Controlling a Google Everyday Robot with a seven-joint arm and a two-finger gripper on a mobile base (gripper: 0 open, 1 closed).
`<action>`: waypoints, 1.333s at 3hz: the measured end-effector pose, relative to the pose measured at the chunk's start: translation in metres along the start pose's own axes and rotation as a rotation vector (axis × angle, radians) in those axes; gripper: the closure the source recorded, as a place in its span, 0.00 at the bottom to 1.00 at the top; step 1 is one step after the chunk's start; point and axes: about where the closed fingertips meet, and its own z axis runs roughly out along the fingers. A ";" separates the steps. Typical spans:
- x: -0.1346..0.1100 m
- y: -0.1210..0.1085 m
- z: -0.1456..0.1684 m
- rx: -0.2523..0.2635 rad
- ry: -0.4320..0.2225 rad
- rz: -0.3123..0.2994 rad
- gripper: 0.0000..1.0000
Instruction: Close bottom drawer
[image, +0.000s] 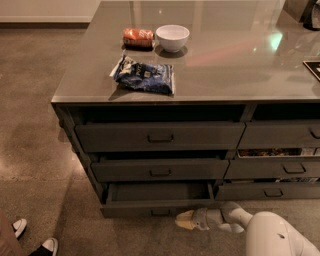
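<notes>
The bottom drawer (157, 194) of the wide three-drawer stack is pulled out, showing its plain dark interior. Its slim front panel (145, 210) has a small dark handle (160, 212). My gripper (184, 220) is low near the floor, just right of that handle and in front of the panel's right end, pointing left. My white arm (270, 235) comes in from the bottom right.
The grey counter top (225, 70) holds a blue chip bag (145, 75), a white bowl (172, 37) and a red can (138, 37). A narrower drawer column (280, 165) is at the right. A person's shoes (35, 240) stand at the bottom left on the concrete floor.
</notes>
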 end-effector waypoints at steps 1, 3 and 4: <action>-0.013 -0.012 0.000 0.027 -0.042 -0.022 0.87; -0.037 -0.025 0.002 0.065 -0.082 -0.043 0.81; -0.044 -0.028 0.004 0.080 -0.091 -0.045 0.58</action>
